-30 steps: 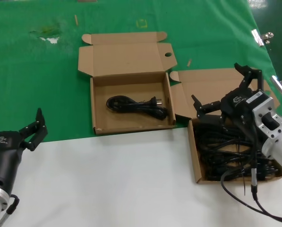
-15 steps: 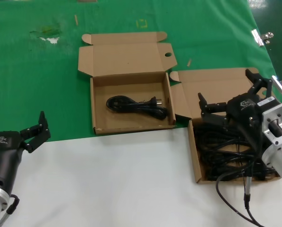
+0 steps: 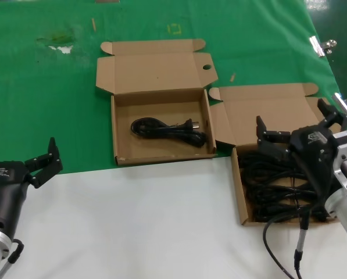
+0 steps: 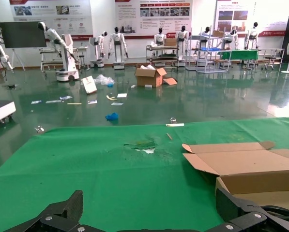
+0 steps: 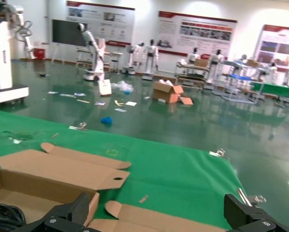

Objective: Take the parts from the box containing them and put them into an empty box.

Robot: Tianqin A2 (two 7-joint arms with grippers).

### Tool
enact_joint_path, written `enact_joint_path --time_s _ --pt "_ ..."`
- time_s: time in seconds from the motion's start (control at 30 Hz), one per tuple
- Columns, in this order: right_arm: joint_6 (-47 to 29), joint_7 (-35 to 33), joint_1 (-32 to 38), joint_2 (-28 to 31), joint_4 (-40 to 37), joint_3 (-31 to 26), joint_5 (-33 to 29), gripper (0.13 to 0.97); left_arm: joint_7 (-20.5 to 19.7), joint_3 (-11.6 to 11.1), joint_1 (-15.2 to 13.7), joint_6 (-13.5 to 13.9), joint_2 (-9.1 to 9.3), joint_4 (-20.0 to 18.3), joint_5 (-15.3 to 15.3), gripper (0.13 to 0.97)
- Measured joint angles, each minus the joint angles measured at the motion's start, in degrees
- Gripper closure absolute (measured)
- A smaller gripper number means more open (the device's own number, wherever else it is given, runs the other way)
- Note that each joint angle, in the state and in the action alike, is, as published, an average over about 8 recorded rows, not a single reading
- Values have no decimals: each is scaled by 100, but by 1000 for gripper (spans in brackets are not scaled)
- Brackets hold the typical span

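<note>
We locate the right gripper (image 3: pixel 298 129) directly above the far edge of the shallow brown corrugated cardboard box at the right of the work area (image 3: pixel 241 200), the box that holds the tangled pile of black rubber power cords (image 3: pixel 272 186). Its two fingers are spread wide apart and carry nothing. The pile lies just below and slightly nearer to the robot than the fingertips, so we judge that the coming move is a short descent with a small pull-back toward the robot's body.

We cannot single out one cord in the pile. The loops overlap, and the arm hides the right part of the box. The visible strands run mostly across the box, from the robot's left to its right. We judge that a grasp across that axis suits them best.

The second brown cardboard box (image 3: pixel 120 132), well to the left on the green cloth (image 3: pixel 45 104), already contains one bundled black cord (image 3: pixel 167 130). Its long axis runs left to right, tilted slightly toward the robot at the right end, where the moulded plug points.

The left gripper (image 3: pixel 40 161) waits near the robot's left side, at the boundary of the green cloth and the white table surface (image 3: pixel 138 221). Its fingers are parted and it holds nothing. It stands well apart from both boxes. The right arm is therefore much the nearer to the pile.
</note>
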Motion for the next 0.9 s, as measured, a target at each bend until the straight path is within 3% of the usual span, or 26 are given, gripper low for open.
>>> enact_joint_path --time_s 0.33,0.9 --pt "307 -66 -212 -174 62 90 338 129 0 0 0 0 0 0 0 132" --pt "327 -71 -226 -186 67 96 361 129 1 0 0 0 0 0 0 132"
